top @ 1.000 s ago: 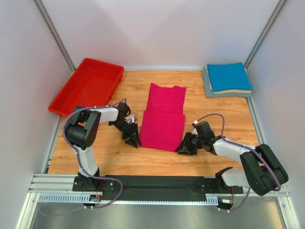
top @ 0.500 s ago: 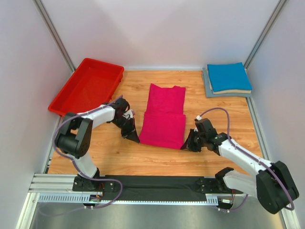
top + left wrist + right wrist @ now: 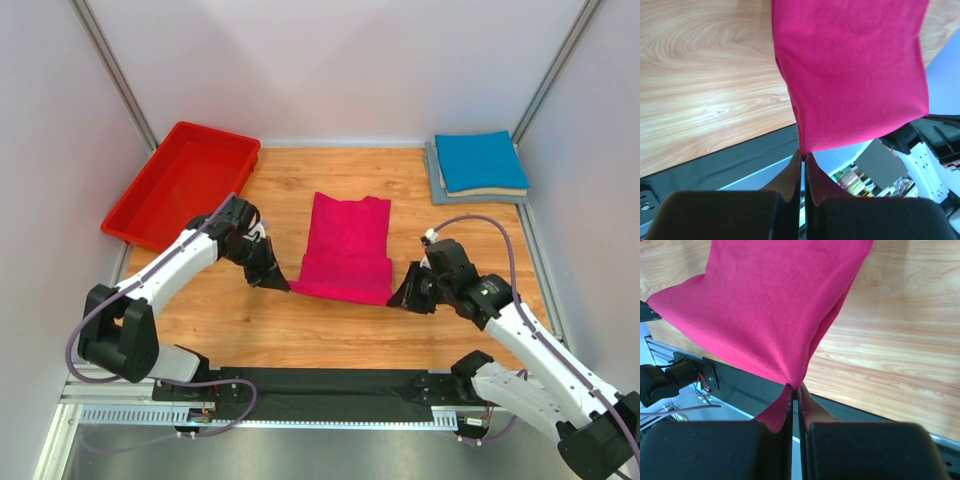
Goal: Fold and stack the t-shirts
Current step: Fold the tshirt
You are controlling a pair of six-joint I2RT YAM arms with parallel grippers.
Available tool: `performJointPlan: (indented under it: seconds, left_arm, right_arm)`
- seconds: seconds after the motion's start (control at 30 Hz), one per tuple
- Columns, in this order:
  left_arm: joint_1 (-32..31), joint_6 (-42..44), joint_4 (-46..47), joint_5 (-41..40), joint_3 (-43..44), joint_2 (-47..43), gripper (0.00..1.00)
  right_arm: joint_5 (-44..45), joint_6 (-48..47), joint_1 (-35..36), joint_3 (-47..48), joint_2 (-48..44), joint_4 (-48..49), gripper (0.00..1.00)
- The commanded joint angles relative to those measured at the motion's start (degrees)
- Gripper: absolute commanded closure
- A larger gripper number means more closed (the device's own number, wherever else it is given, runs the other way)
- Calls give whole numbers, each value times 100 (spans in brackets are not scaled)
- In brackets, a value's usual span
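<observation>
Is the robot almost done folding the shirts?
Partly. Done: the blue shirt lies folded on top of the grey shirt in the far right corner. In hand: the left hand and right hand each pinch a near corner of the pink shirt, holding that edge up off the table. Left: finishing its fold and putting it on the blue one.

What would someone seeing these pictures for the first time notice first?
The magenta t-shirt at the middle of the table, its near edge held up by both arms: the left gripper pinches its left corner, the right gripper its right. Next, the bright red bin at the far left and the blue t-shirt topping a folded stack in the far right corner.
</observation>
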Motion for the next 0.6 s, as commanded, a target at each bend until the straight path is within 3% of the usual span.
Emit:
performJointPlan:
  seconds: [0.0, 0.27, 0.5, 0.57]
  left_arm:
    - [18, -671, -399, -302, 203, -373, 100]
    - [-70, -417, -504, -697, 1256, 153, 100]
    - [-18, -13, -1268, -1216, 3425, 1506, 100]
    - [53, 40, -1321, -1199, 3682, 1875, 100]
  right_arm:
    - [160, -120, -2, 404, -184, -853, 100]
    - [441, -639, -37, 994, 307, -1250, 100]
    - [186, -1227, -686, 1793, 1474, -1047, 100]
    - [160, -1411, -941, 2171, 1775, -1012, 100]
